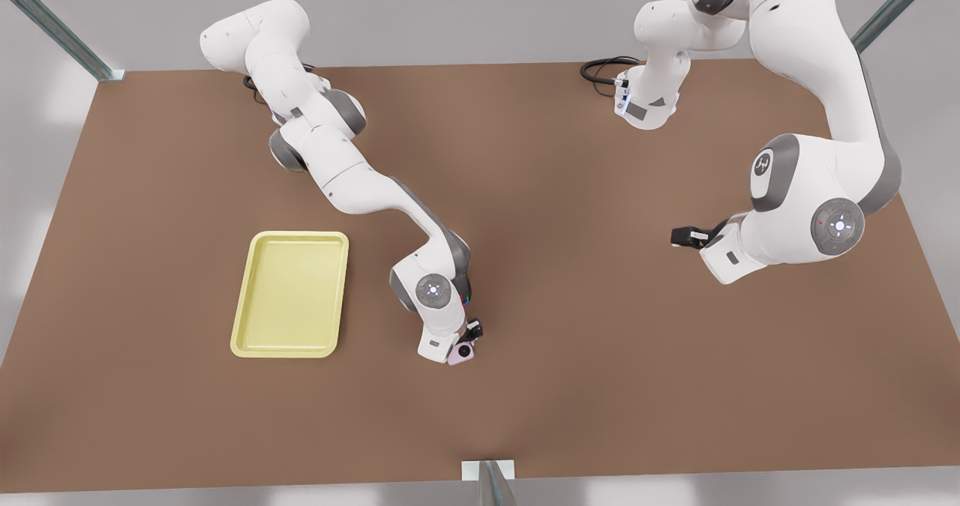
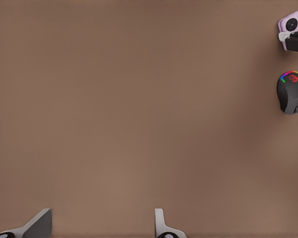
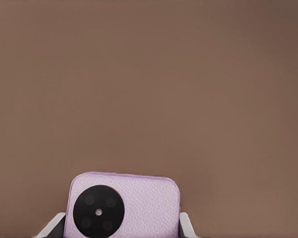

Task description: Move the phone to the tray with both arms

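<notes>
The pale pink phone with a black round camera circle sits between the fingers of my right gripper, just to the right of the tray in the front view. In the right wrist view the phone is flanked tightly by both grey fingertips, so the gripper is shut on it. The pale yellow tray lies flat with nothing in it. My left gripper hangs at the front view's right, far from the phone, its fingers wide apart. From there the phone shows in the distance.
A black computer mouse with rainbow lights lies close beside the phone, mostly hidden under my right arm in the front view. A black cable coils at the far table edge. Metal frame posts stand at the table's edges.
</notes>
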You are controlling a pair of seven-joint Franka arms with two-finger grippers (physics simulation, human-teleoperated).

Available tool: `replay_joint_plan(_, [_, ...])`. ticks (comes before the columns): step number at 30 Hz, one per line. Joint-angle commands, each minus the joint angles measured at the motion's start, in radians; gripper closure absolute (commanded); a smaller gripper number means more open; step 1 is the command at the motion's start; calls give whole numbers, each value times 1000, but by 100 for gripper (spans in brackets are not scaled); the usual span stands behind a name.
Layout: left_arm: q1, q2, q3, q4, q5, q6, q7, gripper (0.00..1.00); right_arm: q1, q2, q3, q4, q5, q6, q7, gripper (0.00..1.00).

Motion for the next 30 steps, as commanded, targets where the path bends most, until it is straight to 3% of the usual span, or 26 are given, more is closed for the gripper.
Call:
replay_joint_plan(1, [0,-2,0,0,0,1,15,0,0,-3,-1,1,0,-3,-42,17])
replay_joint_plan(5, [0,0,0,0,0,12,14,0,-2,-7,-1,1,0,-12,-44,19])
replay_joint_plan(8, [0,1,0,0,0,16,14,0,-9,-116,11,1,7,-158,-31,18])
replay_joint_plan(14, [0,0,-5,2,0,16,14,0,-181,-641,54,-674,7,-121,-42,18])
replay_joint_plan(15, [0,0,-5,2,0,16,14,0,-235,-757,54,-898,7,3,-91,18])
replay_joint_plan(17, [0,-2,-5,27,2,15,17,0,-334,-883,54,-1133,12,103,-162,18])
replay_joint_plan(20, [0,-3,-6,43,2,15,15,0,-425,-945,-6,-1345,33,319,-321,16])
replay_joint_plan(24, [0,-32,1,43,17,3,12,0,-454,-909,-62,-1429,30,474,-357,17])
replay_joint_plan(25, [2,-48,52,45,5,3,20,0,-456,-896,-64,-1431,32,488,-355,3])
replay_joint_plan(27, [2,-54,76,83,14,13,4,0,-457,-906,-64,-1414,30,464,-350,0])
replay_joint_plan(29, [3,-74,107,111,14,-11,-2,0,-454,-974,-33,-1300,33,214,-251,0])
replay_joint_plan(30, [6,-169,107,-2,17,15,0,0,-449,-1058,-27,-1287,50,111,-191,0])
